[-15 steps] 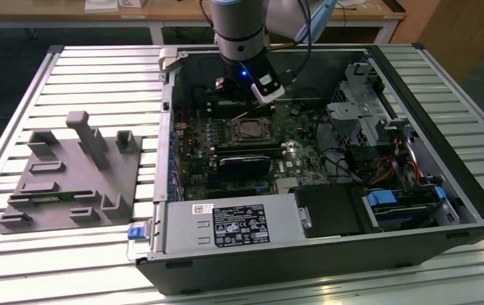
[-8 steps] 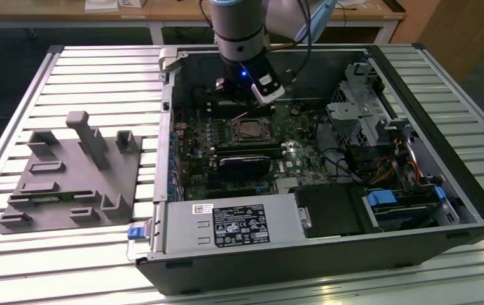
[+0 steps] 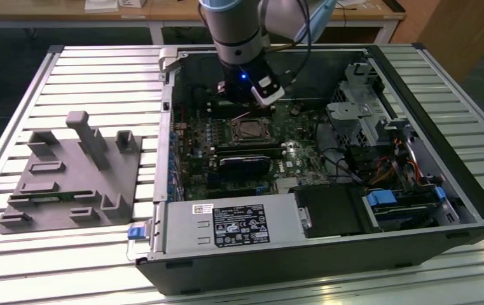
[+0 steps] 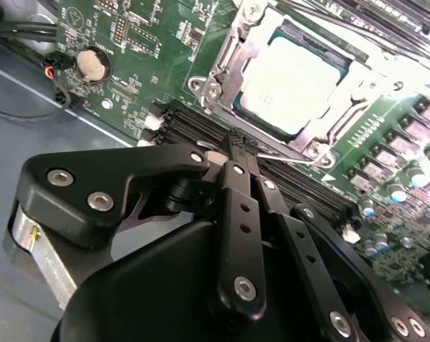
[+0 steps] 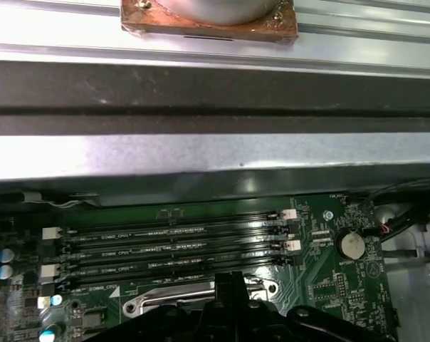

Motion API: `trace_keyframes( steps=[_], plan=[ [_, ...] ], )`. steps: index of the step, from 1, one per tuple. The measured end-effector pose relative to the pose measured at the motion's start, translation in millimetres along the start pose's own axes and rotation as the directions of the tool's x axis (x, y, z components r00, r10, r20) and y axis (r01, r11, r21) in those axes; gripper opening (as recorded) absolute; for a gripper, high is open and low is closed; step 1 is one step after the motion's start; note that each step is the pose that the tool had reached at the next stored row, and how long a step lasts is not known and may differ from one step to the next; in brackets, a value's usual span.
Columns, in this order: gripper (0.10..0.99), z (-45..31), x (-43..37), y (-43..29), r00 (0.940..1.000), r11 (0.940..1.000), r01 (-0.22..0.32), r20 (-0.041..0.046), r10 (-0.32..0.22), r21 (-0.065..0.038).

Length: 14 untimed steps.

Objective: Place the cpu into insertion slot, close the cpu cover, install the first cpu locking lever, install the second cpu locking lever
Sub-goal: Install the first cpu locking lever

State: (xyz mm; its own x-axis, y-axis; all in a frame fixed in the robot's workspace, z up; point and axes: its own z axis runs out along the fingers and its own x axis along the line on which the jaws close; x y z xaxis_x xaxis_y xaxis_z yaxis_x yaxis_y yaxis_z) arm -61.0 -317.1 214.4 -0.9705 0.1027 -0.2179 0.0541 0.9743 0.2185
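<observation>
Hovering beside cpu cover [image 4: 226, 60], jaws closed; cpu [image 4: 290, 75] seated beneath.

The black fingers [image 5: 229, 292] sit near four memory slots [image 5: 172, 246] on the green motherboard [image 5: 329, 285].

On my feed, even overhead light washes the ribbed silver aluminium table [image 3: 97, 70], while the open black computer case [image 3: 310, 260] stays dim inside. In the second wrist view, glare whitens the small square metal-topped cpu [image 4: 293, 78]. In the first wrist view, the grey steel case wall [image 5: 201, 153] gleams.
</observation>
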Motion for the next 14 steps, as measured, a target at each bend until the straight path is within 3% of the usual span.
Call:
trace_keyframes(
  steps=[4,14],
  plan=[
    [0.106,2.1,1.9,-0.6,0.9997,1.0000,0.003,0.0222,-0.003,-0.002],
    [0.106,7.0,7.5,-0.1,0.9982,0.9989,-0.046,0.0380,0.046,0.009]
  ],
)
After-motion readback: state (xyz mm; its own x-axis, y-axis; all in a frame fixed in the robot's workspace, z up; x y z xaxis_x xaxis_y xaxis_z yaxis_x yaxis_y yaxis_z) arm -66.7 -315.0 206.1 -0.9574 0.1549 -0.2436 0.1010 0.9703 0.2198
